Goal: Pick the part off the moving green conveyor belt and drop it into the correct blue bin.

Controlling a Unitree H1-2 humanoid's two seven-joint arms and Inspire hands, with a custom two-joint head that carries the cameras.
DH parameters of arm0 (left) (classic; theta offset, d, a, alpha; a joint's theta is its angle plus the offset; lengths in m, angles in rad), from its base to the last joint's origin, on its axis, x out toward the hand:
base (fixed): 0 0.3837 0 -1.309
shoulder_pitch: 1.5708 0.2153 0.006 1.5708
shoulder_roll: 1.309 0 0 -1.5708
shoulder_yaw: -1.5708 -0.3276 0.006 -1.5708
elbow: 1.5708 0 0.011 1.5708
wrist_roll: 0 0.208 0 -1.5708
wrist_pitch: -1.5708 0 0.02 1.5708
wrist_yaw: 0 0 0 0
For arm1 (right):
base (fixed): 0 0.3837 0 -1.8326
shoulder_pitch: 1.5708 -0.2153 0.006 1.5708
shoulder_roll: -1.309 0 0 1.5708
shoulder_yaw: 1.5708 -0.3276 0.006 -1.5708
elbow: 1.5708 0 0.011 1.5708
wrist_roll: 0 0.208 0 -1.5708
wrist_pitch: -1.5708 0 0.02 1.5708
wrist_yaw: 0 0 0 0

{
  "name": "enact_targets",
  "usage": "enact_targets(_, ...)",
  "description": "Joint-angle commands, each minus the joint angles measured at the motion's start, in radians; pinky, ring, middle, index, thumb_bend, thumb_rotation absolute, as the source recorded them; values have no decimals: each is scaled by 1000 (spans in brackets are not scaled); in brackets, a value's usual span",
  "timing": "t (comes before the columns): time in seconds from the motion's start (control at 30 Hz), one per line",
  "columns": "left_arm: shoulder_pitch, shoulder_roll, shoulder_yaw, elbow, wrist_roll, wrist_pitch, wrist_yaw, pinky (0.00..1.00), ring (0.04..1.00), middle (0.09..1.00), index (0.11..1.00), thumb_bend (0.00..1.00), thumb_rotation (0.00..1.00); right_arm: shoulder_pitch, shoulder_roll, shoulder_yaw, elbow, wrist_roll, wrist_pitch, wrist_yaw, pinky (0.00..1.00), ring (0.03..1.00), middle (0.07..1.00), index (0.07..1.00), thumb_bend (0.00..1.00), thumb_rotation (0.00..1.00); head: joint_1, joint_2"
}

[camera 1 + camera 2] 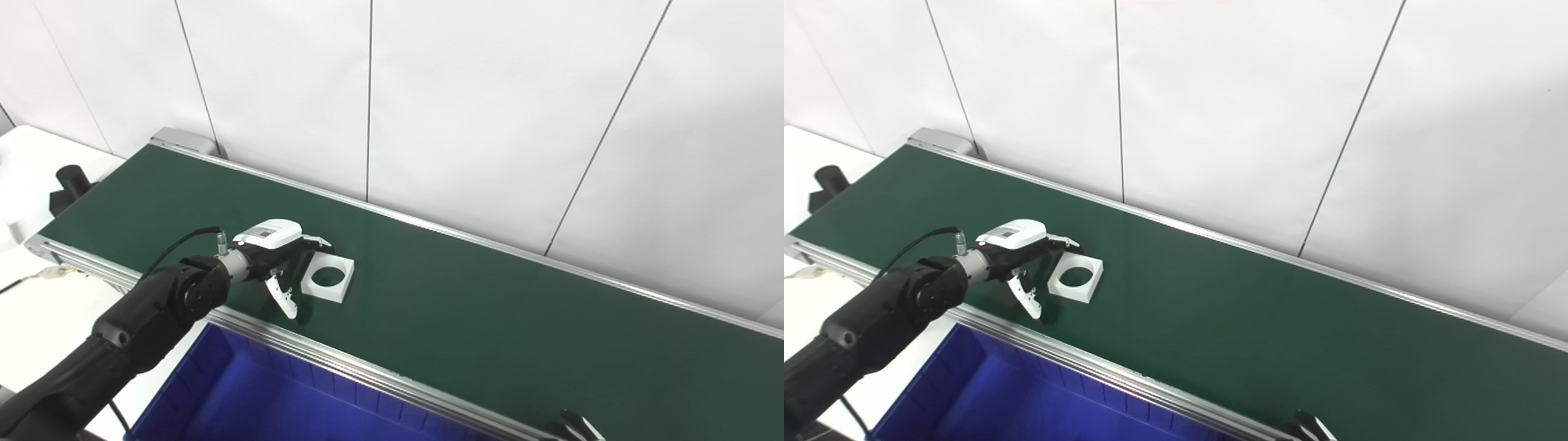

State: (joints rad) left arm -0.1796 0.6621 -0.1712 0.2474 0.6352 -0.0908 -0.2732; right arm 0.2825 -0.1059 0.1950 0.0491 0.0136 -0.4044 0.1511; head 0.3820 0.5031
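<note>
Left eye view: left hand (278,254) open beside white part (328,278) on belt (490,306).

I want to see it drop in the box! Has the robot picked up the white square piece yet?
Not yet. The left hand has reached the white square part and its fingers are spread beside it, but the part lies flat on the green belt. Grabbing, lifting and dropping it into the blue bin are left. Only the right hand's fingertips show at the bottom edge.

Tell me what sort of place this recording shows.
Probably a lab mock-up of a factory sorting line: a green conveyor belt with aluminium rails, a blue bin below its near edge, plain white wall panels, and the left hand open beside a white part.
</note>
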Motion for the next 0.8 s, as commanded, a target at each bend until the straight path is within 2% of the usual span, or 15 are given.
enact_targets(0.0, -53, -5, -6, 2, 14, 6, 30, 838, 873, 868, 845, 948, 151, -3, 1, -2, -29, 11, -58, 13, 590, 686, 755, 823, 801, 727, -1, 1)
enact_targets(0.13, -79, -31, -39, 32, 52, 26, 46, 838, 858, 868, 846, 913, 196, -3, 4, -1, -29, 8, -57, 10, 592, 687, 757, 823, 810, 729, -6, 0)
enact_targets(0.3, -101, -61, -58, 61, 63, 41, 74, 848, 878, 871, 835, 841, 207, 0, 9, 0, -32, 1, -55, 6, 588, 684, 754, 824, 816, 729, -7, 0)
enact_targets(0.37, -109, -70, -62, 72, 65, 39, 94, 822, 869, 855, 824, 808, 205, 0, 10, 0, -32, 0, -56, 5, 585, 681, 751, 821, 822, 734, -8, -1)
enact_targets(0.47, -117, -79, -63, 89, 58, 29, 124, 766, 813, 800, 773, 787, 187, 1, 13, 1, -33, 1, -56, 4, 582, 680, 750, 820, 813, 728, -11, -1)
enact_targets(0.7, -130, -82, -83, 113, 57, 12, 156, 758, 787, 756, 693, 775, 243, 0, 16, 1, -32, 3, -56, 6, 582, 680, 748, 820, 793, 722, -14, 0)
enact_targets(0.77, -130, -83, -90, 120, 60, 4, 166, 767, 774, 722, 622, 758, 227, 0, 16, 1, -33, 3, -55, 5, 582, 681, 751, 821, 797, 723, -15, 0)
